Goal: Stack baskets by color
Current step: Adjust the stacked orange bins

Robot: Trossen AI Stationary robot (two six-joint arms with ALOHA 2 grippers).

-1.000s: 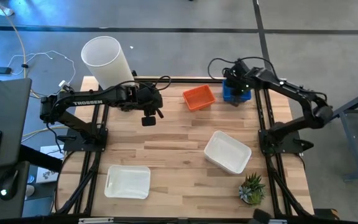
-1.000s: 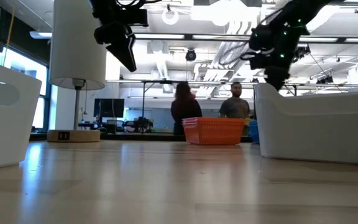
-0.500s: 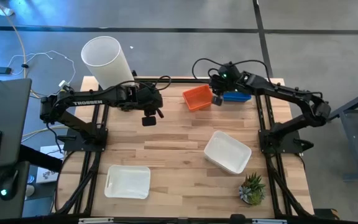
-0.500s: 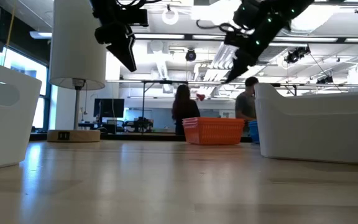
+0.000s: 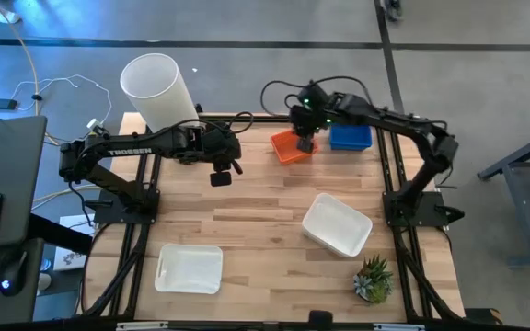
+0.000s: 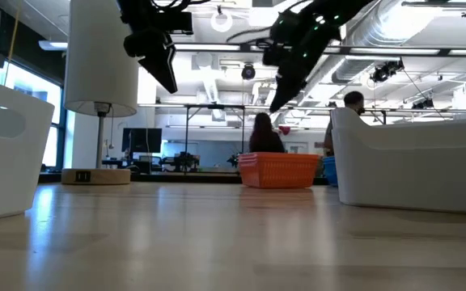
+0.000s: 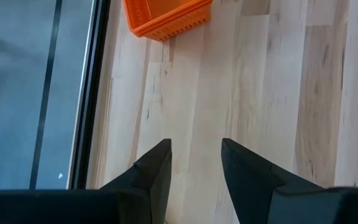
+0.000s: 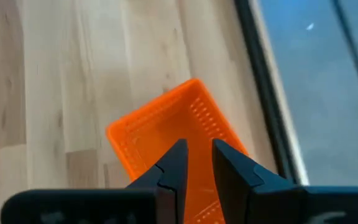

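Observation:
An orange basket [image 5: 288,147] stands on its base near the table's far edge, with a blue basket [image 5: 350,138] to its right. Two white baskets stand nearer, one at the near left [image 5: 190,268] and one at the right [image 5: 337,223]. My right gripper [image 5: 305,144] hangs over the orange basket [image 8: 166,134], its fingers a narrow gap apart and nothing between them [image 8: 197,146]. My left gripper [image 5: 220,176] hangs open and empty above bare wood left of the orange basket [image 7: 166,15].
A tall white cylinder lamp [image 5: 157,89] stands at the far left corner and a small potted plant [image 5: 373,279] at the near right. Bare wood lies in the table's middle [image 5: 256,211]. People show in the room beyond in the low view [image 6: 265,145].
My right gripper has swung from above the blue basket toward the table's left along the far edge, rising a little and rolling, and now hangs over the orange basket. The blue basket stays on the table.

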